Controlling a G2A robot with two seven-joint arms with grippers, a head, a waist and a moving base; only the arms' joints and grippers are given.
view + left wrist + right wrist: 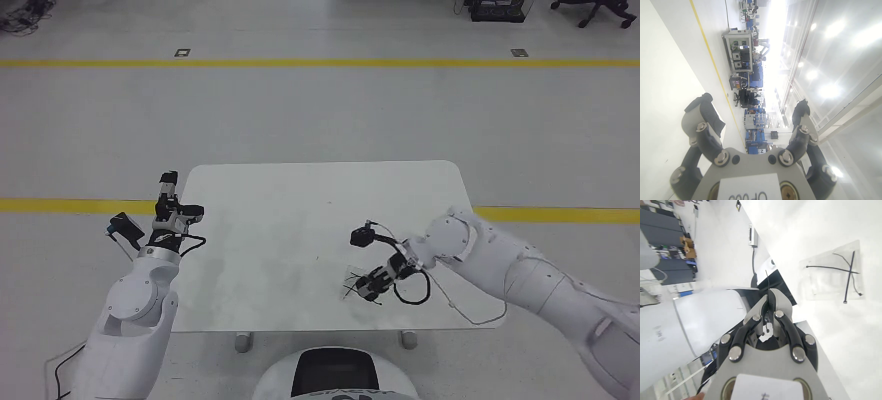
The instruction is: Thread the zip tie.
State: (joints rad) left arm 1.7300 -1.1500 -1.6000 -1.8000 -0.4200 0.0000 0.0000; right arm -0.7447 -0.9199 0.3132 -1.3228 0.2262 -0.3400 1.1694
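Works at a white table [300,200]. Holds left pincer [753,102] released by its left edge, well apart. Clenches right pincer [769,294] near the front edge on the zip tie [767,278], tail running straight out past the tips.

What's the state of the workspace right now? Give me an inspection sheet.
Surface: white table, rounded corners.
Job's things: one zip tie in the right gripper; other zip ties crossed on a clear sheet on the table.
Clutter: nothing seen.
Grippers: left gripper open, holding nothing; right gripper shut on the zip tie.
Cables: black cable looped beside the right gripper.
Surroundings: yellow floor lines.
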